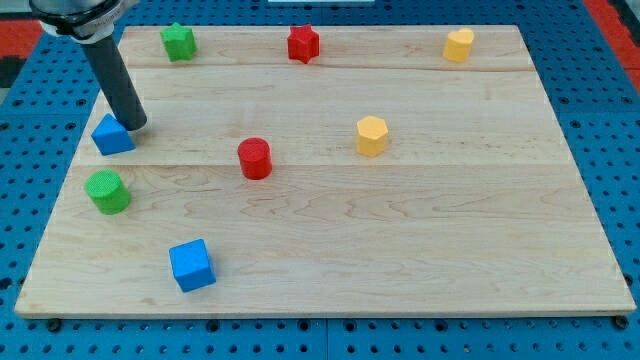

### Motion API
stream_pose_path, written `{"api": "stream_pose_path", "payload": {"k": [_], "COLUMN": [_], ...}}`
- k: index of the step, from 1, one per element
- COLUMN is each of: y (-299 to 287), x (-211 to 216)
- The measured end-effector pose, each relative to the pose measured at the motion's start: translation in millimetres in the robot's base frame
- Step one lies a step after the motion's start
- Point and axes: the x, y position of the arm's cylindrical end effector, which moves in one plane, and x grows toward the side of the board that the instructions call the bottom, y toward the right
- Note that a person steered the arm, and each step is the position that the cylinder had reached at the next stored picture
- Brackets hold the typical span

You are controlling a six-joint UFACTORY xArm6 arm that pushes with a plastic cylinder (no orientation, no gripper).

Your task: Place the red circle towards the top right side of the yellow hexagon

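A pale wooden bench (420,230) lies on a blue perforated surface (600,90), and eight small blocks are spread across it. The red circle (254,158), a short upright cylinder, stands a little toward the left of the bench's middle, with bare wood all round it. The yellow hexagon (371,135) stands to its right and slightly nearer the bench's top edge, well apart from it, so the red circle now sits at the hexagon's lower left. The arm's end effector is a plain dark rod with no jaws, so it neither opens nor closes and has hold of nothing; it slants down from the top left corner, and the tip (134,126) rests near the left edge, just at the upper right of a blue block (112,134) whose shape looks wedge-like, touching it or very nearly so. The tip is well apart from both the red circle and the yellow hexagon. Along the top edge stand a green star-like block (178,41) toward the left, a red star (303,43) near the middle, and a second yellow block (459,45) toward the right, its shape hard to make out. A green cylinder (107,192) stands by the left edge below the blue wedge-like block, and a blue cube (192,265) sits near the bottom left corner.
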Motion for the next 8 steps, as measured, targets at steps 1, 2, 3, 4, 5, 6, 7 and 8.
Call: {"api": "stream_pose_path", "payload": {"k": [1, 2, 3, 4, 5, 6, 7, 8], "y": [14.7, 60.7, 81.9, 122.3, 182.2, 244.9, 280.1, 291.6], "x": [14.6, 18.8, 34.7, 66.4, 69.6, 63.2, 49.8, 30.7]}}
